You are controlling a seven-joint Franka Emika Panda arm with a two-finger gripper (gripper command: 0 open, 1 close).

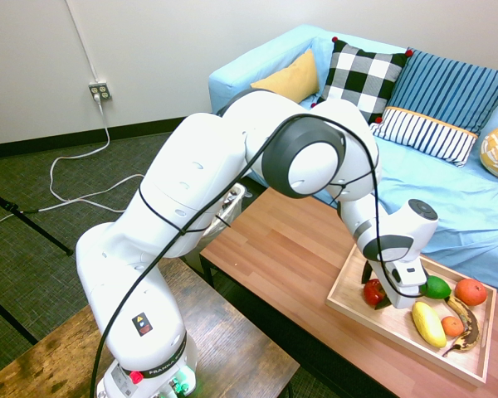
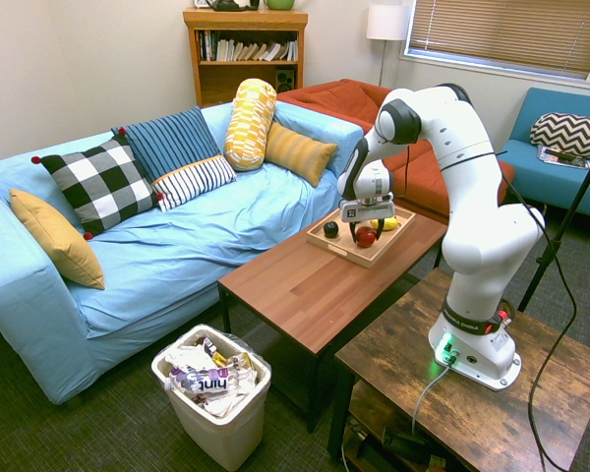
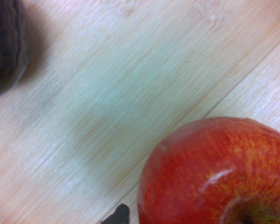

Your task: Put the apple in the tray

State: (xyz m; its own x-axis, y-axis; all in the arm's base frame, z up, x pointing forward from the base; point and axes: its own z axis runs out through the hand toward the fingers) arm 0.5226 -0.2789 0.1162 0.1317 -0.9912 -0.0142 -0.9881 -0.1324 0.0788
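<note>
The red apple (image 1: 371,291) sits low in the near left corner of the light wood tray (image 1: 392,322) on the coffee table. My gripper (image 1: 376,288) reaches down from above with a dark finger on each side of the apple, open around it. From the other side the apple (image 2: 366,236) shows under the gripper (image 2: 363,233), inside the tray (image 2: 339,251). The wrist view shows the apple (image 3: 219,172) close up, right above the tray's floor (image 3: 107,93).
The tray also holds a green fruit (image 1: 436,287), an orange-red fruit (image 1: 471,291), a yellow fruit (image 1: 428,323), a small orange one (image 1: 452,326) and a small dark fruit (image 2: 330,229). A blue sofa (image 2: 177,246) runs behind the table (image 1: 282,249). A bin (image 2: 212,388) stands below.
</note>
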